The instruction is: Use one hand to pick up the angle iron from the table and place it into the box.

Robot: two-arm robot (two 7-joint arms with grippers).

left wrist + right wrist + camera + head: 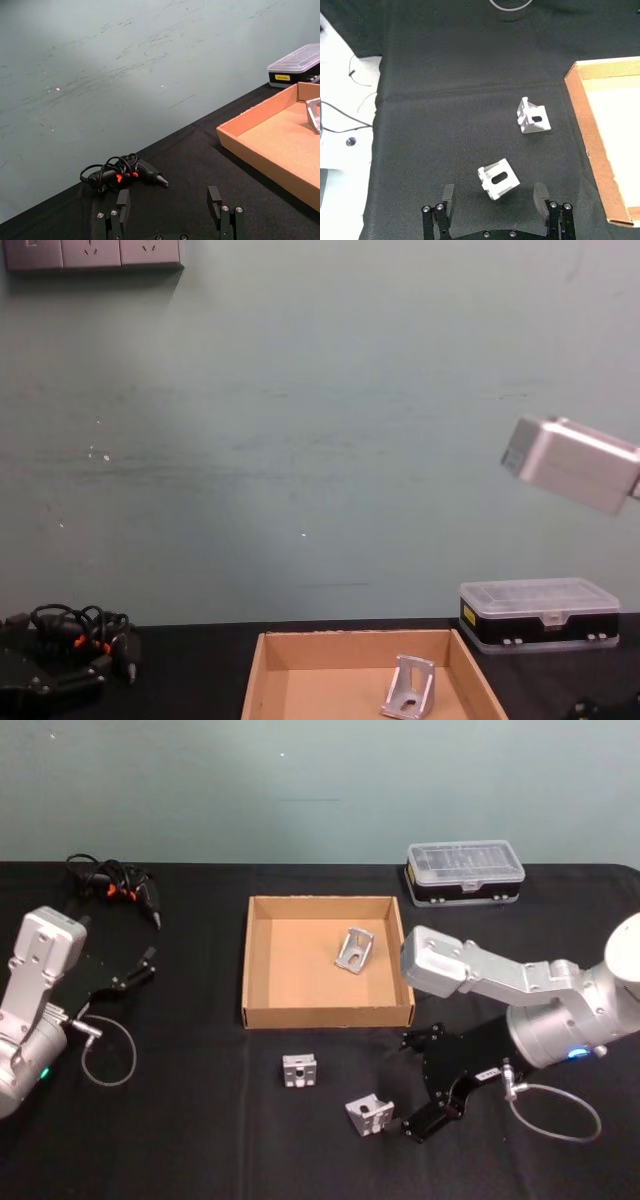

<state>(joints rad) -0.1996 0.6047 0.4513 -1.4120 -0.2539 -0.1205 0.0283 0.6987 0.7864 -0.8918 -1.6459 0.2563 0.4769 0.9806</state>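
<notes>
The black right tool hangs low over the matte black counter, in front of the box's right front corner, its jaws spread wide and pointing toward the robot's left. In the right wrist view the right tool frames the nearest angle iron, a small silver-grey metal bracket with a slotted face. The bracket lies on the counter partly between the two black fingertips, touching neither. From the head view the nearest angle iron lies just beside the tool's nearer finger.

Behind the tool, the silver-grey right arm comes in from the right edge, bent at a joint with a blue-lit ring, and one boxy link reaches out above the box's right wall.

A second angle iron sits on the counter, near the first and closer to the box. A third angle iron rests inside the shallow tan cardboard box, toward its far right corner.

A black case with a clear plastic lid stands beyond the box. The left tool is parked at the left side, jaws wide, holding nothing and aimed toward a black corded power tool with orange marks.
</notes>
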